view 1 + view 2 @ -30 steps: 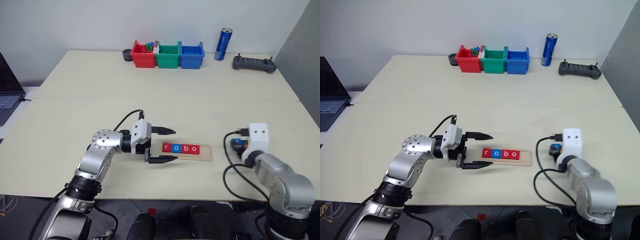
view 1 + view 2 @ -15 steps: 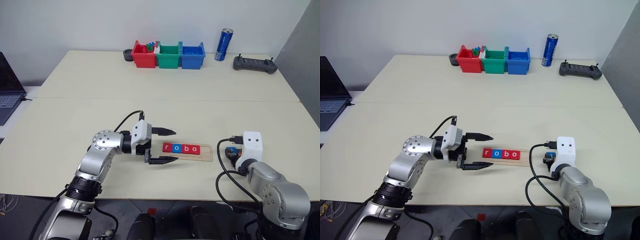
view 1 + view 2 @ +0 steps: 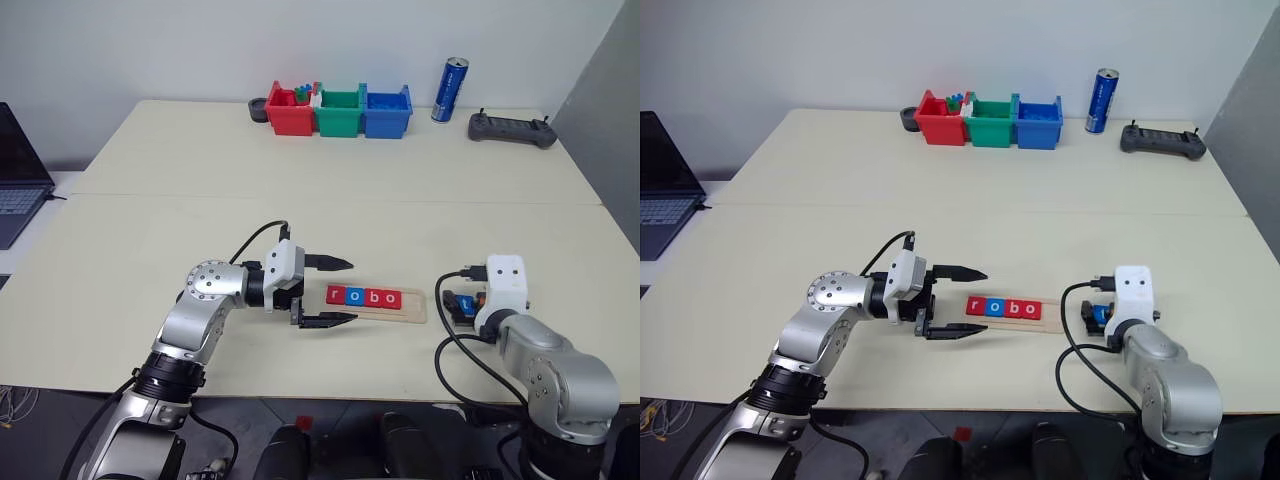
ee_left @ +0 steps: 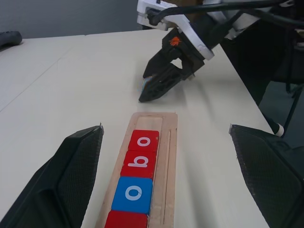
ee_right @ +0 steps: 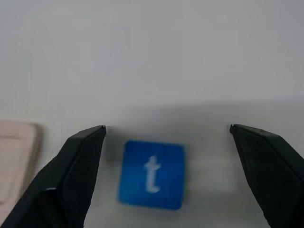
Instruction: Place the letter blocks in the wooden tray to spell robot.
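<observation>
Lying between wide right jaws: blue t block [image 5: 151,174] (not gripped, beside tray [image 5: 16,161]).

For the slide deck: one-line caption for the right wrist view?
Open right end effector poised over the blue t block lying on the table, wooden tray end alongside.

A lab or office test room is suggested by a wide pale table [image 3: 420,190] against a bare white wall, with a laptop [image 3: 18,175] at its left edge and a handheld controller [image 3: 510,128] near its far right corner.
</observation>
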You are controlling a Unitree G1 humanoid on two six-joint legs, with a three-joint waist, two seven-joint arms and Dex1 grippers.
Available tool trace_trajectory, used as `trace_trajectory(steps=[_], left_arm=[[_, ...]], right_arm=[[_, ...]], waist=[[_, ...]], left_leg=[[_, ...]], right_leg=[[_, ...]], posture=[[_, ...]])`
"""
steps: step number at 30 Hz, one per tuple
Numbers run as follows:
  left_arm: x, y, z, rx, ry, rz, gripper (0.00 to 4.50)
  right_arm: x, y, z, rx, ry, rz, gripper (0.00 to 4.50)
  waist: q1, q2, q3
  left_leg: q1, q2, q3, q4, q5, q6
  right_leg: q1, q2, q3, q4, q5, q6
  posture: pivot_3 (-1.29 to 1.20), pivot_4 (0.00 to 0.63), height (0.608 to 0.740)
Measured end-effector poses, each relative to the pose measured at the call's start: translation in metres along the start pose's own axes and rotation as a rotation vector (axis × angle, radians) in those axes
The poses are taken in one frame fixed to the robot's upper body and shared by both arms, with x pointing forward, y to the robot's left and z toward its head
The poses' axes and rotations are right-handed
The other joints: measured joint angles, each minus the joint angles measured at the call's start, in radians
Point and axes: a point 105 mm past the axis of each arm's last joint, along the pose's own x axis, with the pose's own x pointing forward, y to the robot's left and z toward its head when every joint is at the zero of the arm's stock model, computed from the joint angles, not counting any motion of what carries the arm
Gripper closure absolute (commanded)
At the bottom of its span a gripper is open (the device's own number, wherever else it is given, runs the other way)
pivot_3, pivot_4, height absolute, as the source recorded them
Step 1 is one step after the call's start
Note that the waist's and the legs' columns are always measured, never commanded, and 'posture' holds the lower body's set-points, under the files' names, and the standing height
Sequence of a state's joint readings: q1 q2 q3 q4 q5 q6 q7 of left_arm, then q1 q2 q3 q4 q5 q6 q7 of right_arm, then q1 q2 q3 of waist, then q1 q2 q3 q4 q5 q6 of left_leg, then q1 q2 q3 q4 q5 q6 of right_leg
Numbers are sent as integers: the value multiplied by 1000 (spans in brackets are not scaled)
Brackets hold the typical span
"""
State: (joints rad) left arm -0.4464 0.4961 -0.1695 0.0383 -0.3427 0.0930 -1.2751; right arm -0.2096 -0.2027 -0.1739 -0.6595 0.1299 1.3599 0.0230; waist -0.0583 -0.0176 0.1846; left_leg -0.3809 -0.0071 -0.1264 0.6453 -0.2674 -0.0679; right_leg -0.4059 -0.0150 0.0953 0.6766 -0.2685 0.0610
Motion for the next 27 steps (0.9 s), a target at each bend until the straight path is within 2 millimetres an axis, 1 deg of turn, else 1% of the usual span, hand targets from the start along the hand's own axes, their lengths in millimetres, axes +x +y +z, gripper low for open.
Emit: trace_trajectory(steps=[4,5,7,9,11,13,15,18,21,24,27], left_arm=[[2,2,3,19,-2,-3,0],[3,3,5,26,-5,-4,0],[3,4,5,32,-6,-4,0],[4,5,5,28,-9,-4,0],[5,6,5,24,-14,-4,0],[6,6,5,23,-16,-4,0],[6,6,5,24,-16,-5,0],[6,6,5,24,-16,-5,0],[6,6,5,24,-17,-5,0],[5,6,5,24,-15,-5,0],[5,6,5,24,-15,-5,0]], right_arm=[[7,-2,37,-155,-154,75,15],[9,1,46,-240,-200,142,15],[8,9,57,-376,-273,295,15],[3,16,59,-493,-322,478,15],[-2,14,53,-596,-329,619,15],[-2,2,40,-701,-288,724,15],[-1,-11,27,-766,-236,801,15],[1,-21,14,-768,-172,891,15],[5,-25,4,-781,-125,948,15],[9,-29,1,-801,-106,968,15],[12,-29,1,-802,-95,986,15]], waist=[[-3,0,0],[-2,0,0],[-2,0,0],[-2,0,1],[-1,-1,1],[0,-2,1],[1,-2,1],[-3,-2,2],[-5,-2,2],[-4,-2,2],[-2,-2,2]], left_leg=[[0,0,1,0,0,0],[0,0,1,0,0,0],[0,0,1,0,0,0],[-1,0,1,0,0,0],[-1,0,1,0,0,0],[-1,-1,1,0,0,0],[-1,-1,2,0,0,0],[0,0,2,0,0,0],[0,0,2,0,0,0],[0,0,2,0,0,0],[0,0,1,0,0,0]], right_leg=[[0,0,0,-1,0,0],[0,0,0,-1,0,0],[1,0,0,-3,0,0],[1,0,0,-3,0,0],[1,-1,0,-4,0,0],[1,-1,0,-4,0,0],[1,-1,0,-4,0,0],[1,-1,0,-3,0,0],[1,-1,1,-3,0,0],[1,-1,1,-3,0,0],[1,-1,0,-3,0,0]], posture=[[0,150,740],[0,150,740],[0,150,740],[0,150,740],[0,150,740],[0,150,740],[0,150,740],[0,150,740],[0,150,740],[0,150,740],[0,150,740]])
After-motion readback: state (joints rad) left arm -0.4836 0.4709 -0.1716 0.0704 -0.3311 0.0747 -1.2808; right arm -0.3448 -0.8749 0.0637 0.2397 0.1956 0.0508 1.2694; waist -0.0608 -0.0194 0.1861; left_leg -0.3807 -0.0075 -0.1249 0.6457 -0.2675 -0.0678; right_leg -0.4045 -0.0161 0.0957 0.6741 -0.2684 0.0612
